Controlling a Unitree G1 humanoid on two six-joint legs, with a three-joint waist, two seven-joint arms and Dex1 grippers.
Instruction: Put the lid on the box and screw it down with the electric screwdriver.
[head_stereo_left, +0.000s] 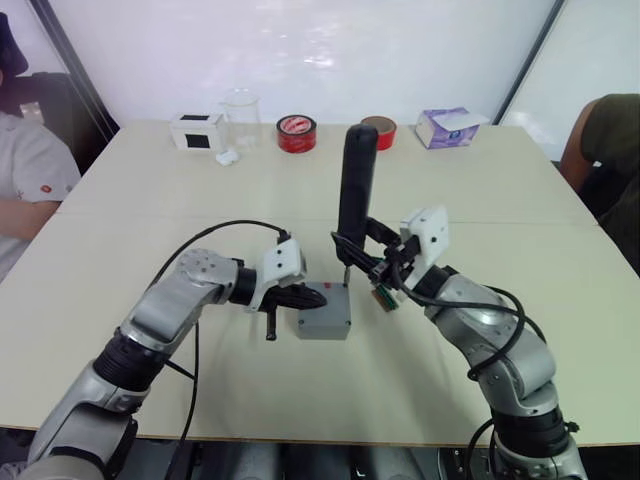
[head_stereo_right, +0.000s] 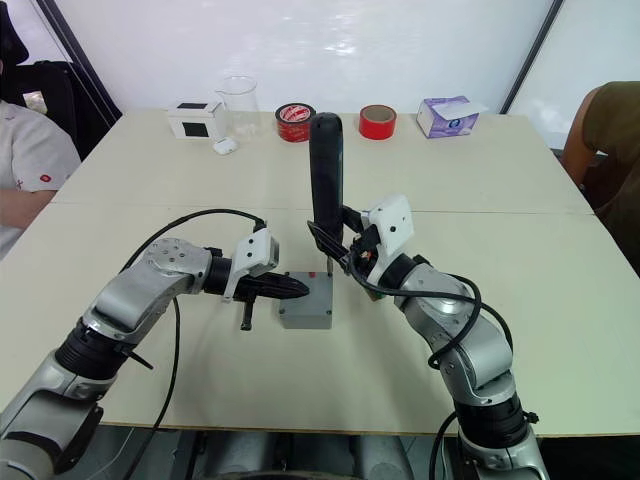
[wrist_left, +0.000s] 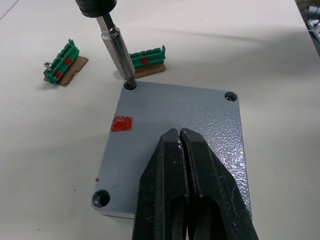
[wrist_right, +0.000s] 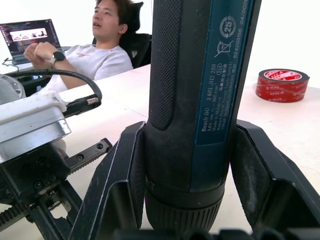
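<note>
Beige surface (head_stereo_left: 150, 210) carried the lid (wrist_left: 175, 130); my clenched left gripper (wrist_left: 182, 150) pinned it, my right gripper (wrist_right: 192, 210) grasping the electric screwdriver (head_stereo_left: 357, 180). Tilt risked cam-out.

The flat square grey lid (wrist_left: 175, 125), speckled metal with rounded corners and a small red mark near one edge, is sitting flush on top of the small square grey box (head_stereo_left: 325, 322), which is resting on the tabletop. Screw holes are showing at the lid's corners. The long dark blue-black cylindrical electric screwdriver (head_stereo_left: 356, 190) is standing upright over the box, its thin metal bit (wrist_left: 120, 52) pointing down into one corner hole of the lid.
</note>
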